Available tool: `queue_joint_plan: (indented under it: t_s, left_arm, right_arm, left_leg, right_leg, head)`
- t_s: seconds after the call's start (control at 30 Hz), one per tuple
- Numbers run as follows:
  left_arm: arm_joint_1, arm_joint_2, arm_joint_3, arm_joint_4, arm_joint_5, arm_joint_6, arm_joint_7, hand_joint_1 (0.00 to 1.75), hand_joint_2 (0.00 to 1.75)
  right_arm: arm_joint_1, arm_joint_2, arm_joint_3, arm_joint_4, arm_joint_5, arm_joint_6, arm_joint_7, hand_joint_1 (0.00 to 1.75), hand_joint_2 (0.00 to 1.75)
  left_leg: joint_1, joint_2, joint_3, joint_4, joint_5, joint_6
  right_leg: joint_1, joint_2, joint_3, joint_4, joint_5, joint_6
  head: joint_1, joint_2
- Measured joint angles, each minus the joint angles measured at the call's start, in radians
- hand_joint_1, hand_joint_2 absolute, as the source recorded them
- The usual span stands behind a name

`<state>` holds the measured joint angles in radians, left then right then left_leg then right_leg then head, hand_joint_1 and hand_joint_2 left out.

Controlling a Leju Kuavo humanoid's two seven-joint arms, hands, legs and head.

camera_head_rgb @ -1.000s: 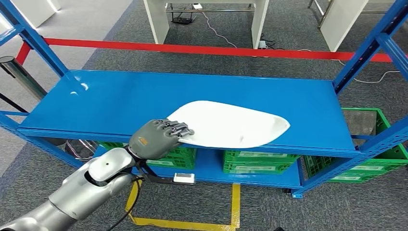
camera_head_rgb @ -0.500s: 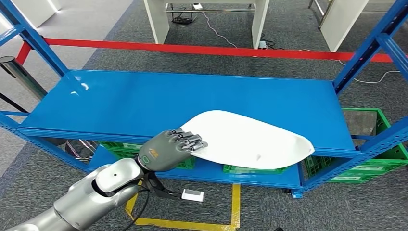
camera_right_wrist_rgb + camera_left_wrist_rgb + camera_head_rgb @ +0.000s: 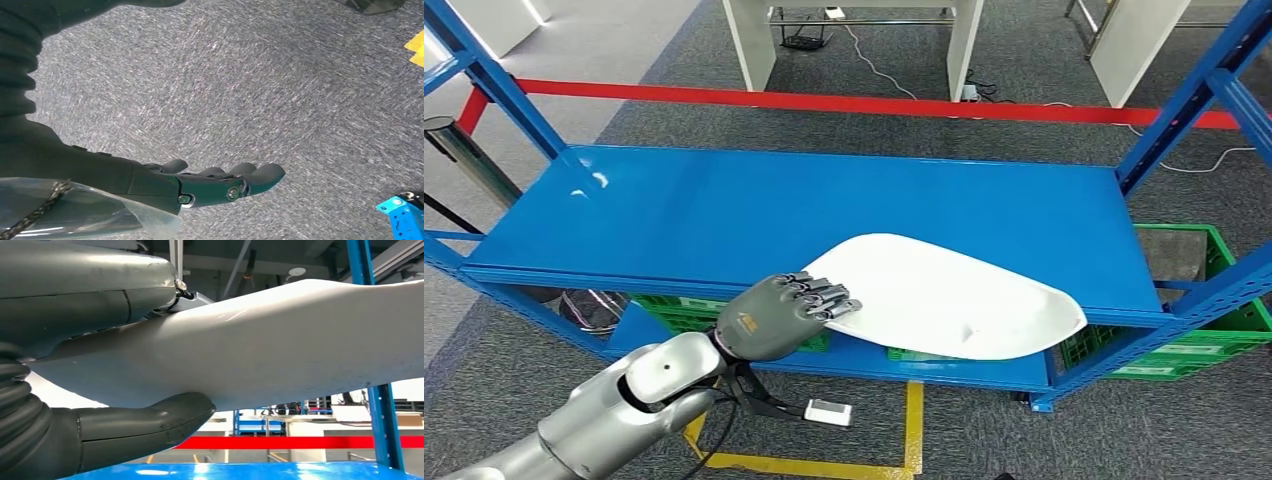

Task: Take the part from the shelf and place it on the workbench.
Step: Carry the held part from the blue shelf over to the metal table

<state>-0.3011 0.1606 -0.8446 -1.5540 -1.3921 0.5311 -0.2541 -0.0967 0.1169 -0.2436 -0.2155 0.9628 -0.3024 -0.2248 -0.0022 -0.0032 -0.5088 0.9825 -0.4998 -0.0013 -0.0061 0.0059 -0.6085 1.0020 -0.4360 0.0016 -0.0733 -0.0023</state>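
Head view: left hand (image 3: 776, 316) clamped on white part's (image 3: 954, 298) near edge, over shelf (image 3: 674, 210).

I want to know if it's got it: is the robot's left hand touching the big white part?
Touching. The left wrist view shows the left hand gripping the white part, thumb under, fingers over.

Bright, even indoor light falls from overhead. In the head view the blue shelf (image 3: 724, 215) is sharp, with a small white glare spot near its far left corner and soft, faint shadows. The white part (image 3: 944, 295) looks nearly blown out, with little surface detail. In the left wrist view the left hand (image 3: 85, 365) is dark and close, slightly soft, while the background windows glow overexposed and the shelf top reflects light. In the right wrist view the grey carpet (image 3: 250, 85) is streaked with motion blur.
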Motion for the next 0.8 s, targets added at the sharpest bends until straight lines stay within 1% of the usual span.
queue_joint_plan:
  t_s: [0.03,0.07,0.1,0.13,0.17,0.2,0.23,0.27,0.3,0.33,0.37,0.4,0.43,0.47,0.5,0.53,0.57,0.6,0.63,0.7,0.73,0.77,0.8]
  left_arm:
    - [0.000,0.000,0.000,-0.003,0.000,0.000,0.002,1.75,1.75]
    - [0.000,-0.001,-0.001,-0.006,0.001,0.001,0.004,1.75,1.75]
    - [-0.001,-0.002,-0.002,-0.008,0.002,0.001,0.006,1.75,1.75]
    - [-0.003,-0.003,-0.003,-0.010,0.003,0.002,0.007,1.75,1.75]
    - [-0.003,-0.004,-0.005,-0.010,0.003,0.002,0.008,1.75,1.75]
    - [-0.002,-0.004,-0.007,-0.010,0.003,0.003,0.009,1.75,1.75]
    - [-0.001,-0.005,-0.009,-0.010,0.002,0.004,0.010,1.75,1.75]
    - [0.000,-0.005,-0.012,-0.010,0.002,0.004,0.011,1.75,1.75]
    - [0.000,-0.005,-0.014,-0.010,0.001,0.004,0.012,1.75,1.75]
    - [-0.001,-0.005,-0.017,-0.010,0.001,0.004,0.013,1.75,1.75]
    - [-0.001,-0.004,-0.018,-0.010,0.001,0.004,0.014,1.75,1.75]
    - [-0.002,-0.004,-0.020,-0.010,0.000,0.004,0.016,1.75,1.75]
    - [-0.005,-0.003,-0.022,-0.010,-0.001,0.003,0.018,1.75,1.75]
    - [-0.008,-0.002,-0.023,-0.010,-0.004,0.003,0.020,1.75,1.75]
    - [-0.011,-0.001,-0.025,-0.010,-0.006,0.001,0.023,1.75,1.75]
    - [-0.014,0.001,-0.025,-0.010,-0.008,0.000,0.025,1.75,1.75]
    - [-0.015,0.002,-0.026,-0.010,-0.009,-0.001,0.026,1.75,1.75]
    - [-0.016,0.004,-0.026,-0.010,-0.009,-0.002,0.027,1.75,1.75]
    - [-0.017,0.005,-0.026,-0.010,-0.008,-0.004,0.028,1.75,1.75]
    - [-0.019,0.005,-0.027,-0.010,-0.003,-0.006,0.028,1.75,1.75]
    - [-0.019,0.005,-0.027,-0.010,-0.002,-0.007,0.029,1.75,1.75]
    - [-0.019,0.006,-0.027,-0.010,-0.001,-0.009,0.029,1.75,1.75]
    - [-0.019,0.006,-0.027,-0.010,0.000,-0.010,0.029,1.75,1.75]
  right_arm:
    - [0.000,0.001,0.000,0.000,0.000,-0.002,0.000,0.00,1.75]
    - [0.000,0.002,-0.001,0.000,0.000,-0.004,-0.001,0.00,1.75]
    - [0.000,0.003,-0.002,0.000,0.000,-0.007,-0.001,0.00,1.75]
    - [0.000,0.003,-0.004,0.000,0.000,-0.009,-0.001,0.00,1.75]
    - [0.000,0.003,-0.006,0.000,0.000,-0.010,-0.001,0.00,1.75]
    - [0.001,0.003,-0.009,0.000,0.000,-0.010,-0.001,0.00,1.75]
    - [0.002,0.003,-0.011,0.000,0.001,-0.010,-0.001,0.00,1.75]
    - [0.003,0.002,-0.014,0.000,0.001,-0.010,0.000,0.00,1.75]
    - [0.004,0.001,-0.015,0.000,0.001,-0.010,0.000,0.00,1.75]
    - [0.004,0.000,-0.016,0.000,0.002,-0.010,0.000,0.00,1.75]
    - [0.002,0.000,-0.016,0.000,0.002,-0.010,0.000,0.00,1.75]
    - [0.000,0.002,-0.016,0.000,0.002,-0.011,0.000,0.00,1.75]
    - [-0.002,0.004,-0.017,0.000,0.002,-0.010,0.000,0.00,1.75]
    - [-0.004,0.005,-0.019,0.000,0.001,-0.011,-0.001,0.00,1.75]
    - [-0.005,0.005,-0.021,0.000,0.001,-0.011,-0.001,0.00,1.75]
    - [-0.005,0.004,-0.023,0.000,0.001,-0.011,-0.001,0.00,1.75]
    - [-0.005,0.003,-0.025,0.000,0.001,-0.012,-0.002,0.00,1.75]
    - [-0.004,0.003,-0.026,0.000,0.001,-0.011,-0.002,0.00,1.75]
    - [-0.004,0.004,-0.026,0.000,0.001,-0.011,-0.003,0.00,1.75]
    - [-0.003,0.004,-0.027,0.000,0.001,-0.011,-0.004,0.00,1.75]
    - [-0.003,0.004,-0.028,0.000,0.001,-0.011,-0.004,0.00,1.75]
    - [-0.003,0.004,-0.030,0.000,0.001,-0.011,-0.004,0.00,1.75]
    - [-0.004,0.004,-0.031,0.000,0.001,-0.011,-0.004,0.00,1.75]
  left_leg:
    - [0.002,0.001,0.007,-0.017,0.011,0.009]
    - [0.004,0.003,0.017,-0.040,0.026,0.019]
    - [0.008,0.006,0.027,-0.064,0.041,0.027]
    - [0.012,0.008,0.033,-0.081,0.052,0.031]
    - [0.013,0.010,0.033,-0.086,0.057,0.033]
    - [0.015,0.011,0.031,-0.083,0.058,0.031]
    - [0.018,0.011,0.027,-0.078,0.056,0.028]
    - [0.022,0.012,0.023,-0.071,0.053,0.024]
    - [0.029,0.012,0.017,-0.061,0.048,0.016]
    - [0.038,0.012,0.011,-0.046,0.041,0.005]
    - [0.046,0.012,0.002,-0.029,0.032,-0.009]
    - [0.050,0.011,-0.009,-0.009,0.022,-0.023]
    - [0.052,0.010,-0.020,0.011,0.013,-0.036]
    - [0.051,0.007,-0.030,0.027,0.008,-0.045]
    - [0.050,0.005,-0.037,0.039,0.006,-0.051]
    - [0.051,0.003,-0.043,0.047,0.003,-0.056]
    - [0.052,0.003,-0.050,0.058,-0.007,-0.057]
    - [0.052,0.003,-0.061,0.080,-0.028,-0.058]
    - [0.051,0.003,-0.076,0.120,-0.062,-0.056]
    - [0.043,0.003,-0.115,0.240,-0.140,-0.048]
    - [0.039,0.003,-0.128,0.291,-0.165,-0.043]
    - [0.033,0.003,-0.129,0.316,-0.173,-0.035]
    - [0.026,0.003,-0.114,0.306,-0.162,-0.023]
  right_leg:
    - [-0.002,0.000,0.001,-0.007,0.003,0.007]
    - [-0.001,0.000,-0.001,-0.006,-0.003,0.013]
    - [0.001,0.001,-0.009,0.010,-0.018,0.017]
    - [0.001,0.002,-0.027,0.049,-0.045,0.020]
    - [-0.002,0.002,-0.051,0.107,-0.075,0.026]
    - [-0.008,0.001,-0.078,0.171,-0.100,0.033]
    - [-0.015,0.001,-0.099,0.220,-0.112,0.041]
    - [-0.022,-0.001,-0.107,0.239,-0.109,0.051]
    - [-0.030,-0.002,-0.094,0.218,-0.088,0.062]
    - [-0.039,-0.005,-0.064,0.164,-0.059,0.075]
    - [-0.043,-0.006,-0.032,0.110,-0.046,0.089]
    - [-0.046,-0.003,-0.009,0.074,-0.033,0.094]
    - [-0.047,0.001,0.001,0.060,-0.035,0.092]
    - [-0.045,0.008,-0.003,0.069,-0.046,0.078]
    - [-0.046,0.013,-0.013,0.082,-0.046,0.061]
    - [-0.047,0.014,-0.020,0.085,-0.053,0.046]
    - [-0.045,0.014,-0.028,0.089,-0.054,0.034]
    - [-0.044,0.012,-0.034,0.090,-0.050,0.026]
    - [-0.041,0.011,-0.039,0.087,-0.044,0.018]
    - [-0.033,0.007,-0.050,0.082,-0.030,0.007]
    - [-0.027,0.006,-0.057,0.080,-0.023,0.003]
    - [-0.021,0.005,-0.066,0.080,-0.016,0.000]
    - [-0.014,0.004,-0.075,0.079,-0.008,-0.003]
  head:
    - [-0.001,0.000]
    - [-0.001,0.000]
    - [0.000,0.000]
    - [0.002,0.000]
    - [0.004,0.000]
    - [0.004,0.000]
    - [0.004,0.000]
    - [0.004,0.000]
    - [0.004,0.000]
    - [0.005,0.000]
    - [0.006,0.000]
    - [0.009,0.000]
    - [0.010,0.000]
    - [0.010,0.000]
    - [0.008,0.000]
    - [0.003,0.000]
    - [0.000,0.000]
    - [-0.001,0.000]
    - [-0.004,0.000]
    - [-0.007,0.000]
    - [-0.009,0.000]
    - [-0.009,0.000]
    - [-0.009,0.000]
